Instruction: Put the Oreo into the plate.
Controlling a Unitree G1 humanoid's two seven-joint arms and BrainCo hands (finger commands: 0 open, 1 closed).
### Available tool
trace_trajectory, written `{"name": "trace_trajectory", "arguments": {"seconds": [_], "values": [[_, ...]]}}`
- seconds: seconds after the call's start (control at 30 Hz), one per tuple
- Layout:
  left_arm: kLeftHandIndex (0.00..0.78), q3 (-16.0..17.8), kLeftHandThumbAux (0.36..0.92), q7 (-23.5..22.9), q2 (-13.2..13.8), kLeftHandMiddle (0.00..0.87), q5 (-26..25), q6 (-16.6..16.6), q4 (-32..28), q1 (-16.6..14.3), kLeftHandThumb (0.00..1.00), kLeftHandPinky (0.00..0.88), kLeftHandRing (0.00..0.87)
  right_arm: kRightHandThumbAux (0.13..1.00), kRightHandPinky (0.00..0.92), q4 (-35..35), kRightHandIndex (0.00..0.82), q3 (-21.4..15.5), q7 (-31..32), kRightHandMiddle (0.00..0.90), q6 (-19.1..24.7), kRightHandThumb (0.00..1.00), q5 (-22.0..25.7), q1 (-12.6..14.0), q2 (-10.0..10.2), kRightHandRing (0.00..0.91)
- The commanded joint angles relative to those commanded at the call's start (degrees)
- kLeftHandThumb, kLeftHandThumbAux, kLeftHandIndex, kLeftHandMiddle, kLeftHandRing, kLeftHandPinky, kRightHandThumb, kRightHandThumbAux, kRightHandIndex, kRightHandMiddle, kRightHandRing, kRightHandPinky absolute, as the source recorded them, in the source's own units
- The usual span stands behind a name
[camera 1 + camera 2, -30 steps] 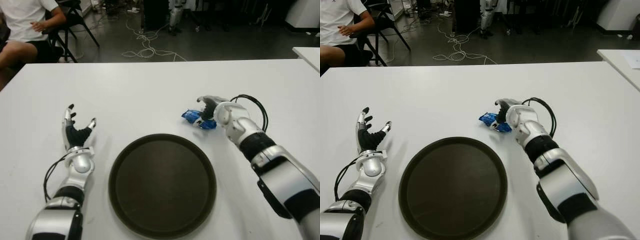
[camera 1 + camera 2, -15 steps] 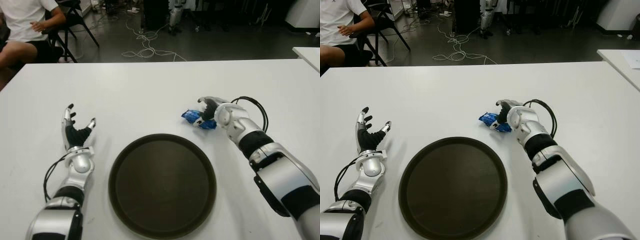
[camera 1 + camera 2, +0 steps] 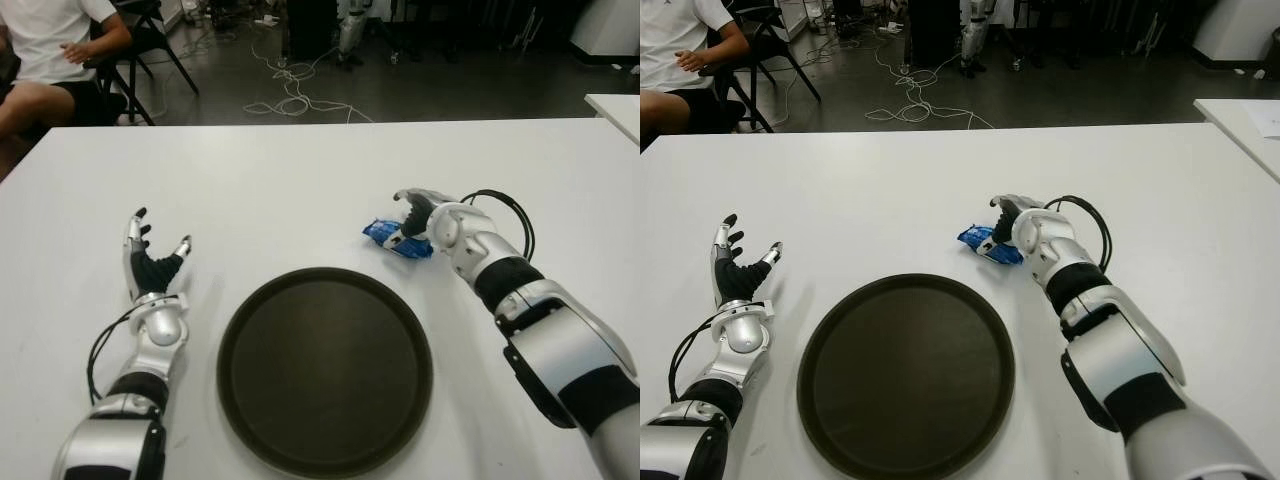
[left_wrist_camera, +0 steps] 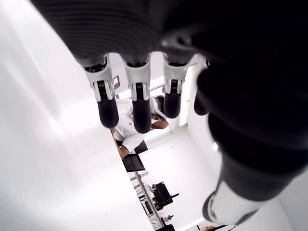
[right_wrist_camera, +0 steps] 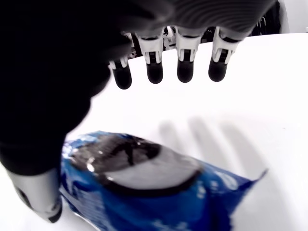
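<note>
White table (image 3: 300,190): right hand (image 3: 420,215) edged nearer Oreo (image 3: 392,238) (fingers spread, not gripping); plate (image 3: 325,368) unmoved.

Lighting is bright and even from overhead. The white matte tabletop (image 3: 300,180) shows mild glare and soft shadows. Wrist views are overexposed; the near black ribbed palm housing (image 5: 57,57) is out of focus.
</note>
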Motion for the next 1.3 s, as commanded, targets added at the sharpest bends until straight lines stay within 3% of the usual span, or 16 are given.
{"name": "trace_trajectory", "arguments": {"seconds": [0.1,0.3,0.5,0.83,1.3], "values": [[0.101,-0.1,0.794,0.0,0.1,0.104,0.1,0.1,0.0,0.0,0.123,0.158,0.123,0.711,0.000,0.7,0.057,-0.2,-0.6,0.087,-0.8,0.000,0.3,0.1,0.0,0.032],[0.105,-0.2,0.804,0.0,0.1,0.107,0.2,0.0,-0.1,0.0,0.111,0.157,0.124,0.691,0.000,-0.9,0.063,0.9,4.0,0.092,1.9,0.000,0.0,-0.6,0.2,0.040],[0.110,0.1,0.813,-0.4,-0.1,0.101,-0.3,-0.6,-0.2,0.0,0.089,0.158,0.123,0.710,0.000,-3.1,0.059,0.8,5.1,0.094,2.2,0.000,0.2,0.9,-0.2,0.040],[0.110,0.2,0.806,-0.7,-0.1,0.115,-0.5,-0.6,-0.2,0.0,0.111,0.173,0.137,0.710,0.000,-7.2,0.045,3.1,11.4,0.081,5.6,0.000,-1.4,1.2,-0.6,0.044],[0.104,0.2,0.802,-0.2,0.0,0.099,-0.3,0.2,0.0,-0.1,0.134,0.159,0.115,0.723,0.000,-10.7,0.044,3.8,12.9,0.084,8.4,0.000,-1.6,2.8,-0.7,0.048]]}}
